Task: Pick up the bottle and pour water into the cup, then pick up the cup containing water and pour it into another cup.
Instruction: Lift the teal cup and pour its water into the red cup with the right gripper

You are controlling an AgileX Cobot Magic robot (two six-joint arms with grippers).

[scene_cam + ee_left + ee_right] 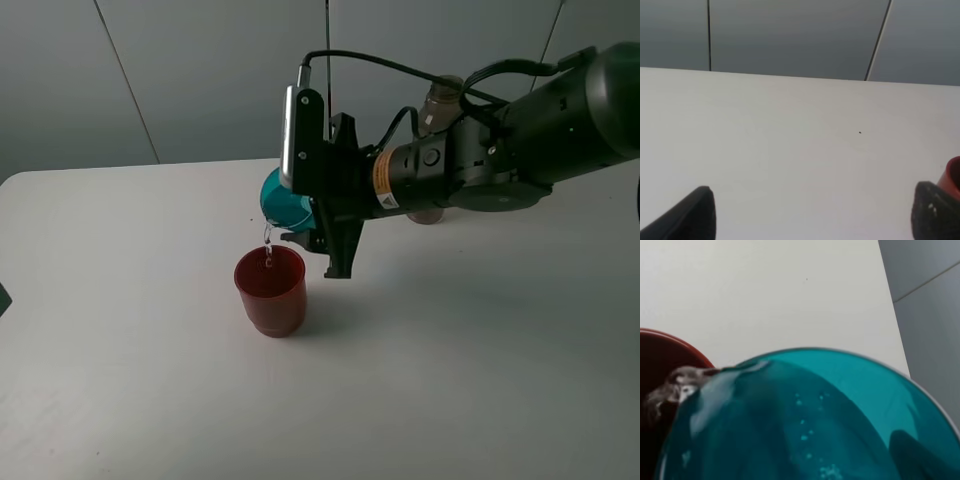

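We've got the right gripper clamped on the teal cup, tipped just above the red cup mid-table, with water trickling in. The bottle stands far right behind the arm. The left gripper hangs spread wide over the table.

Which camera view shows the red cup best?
The exterior high view: the red cup stands whole on the table, rim to base, under the tilted teal cup. The left wrist view catches only a red sliver at the frame edge; the right wrist view shows part of its rim behind the teal cup.
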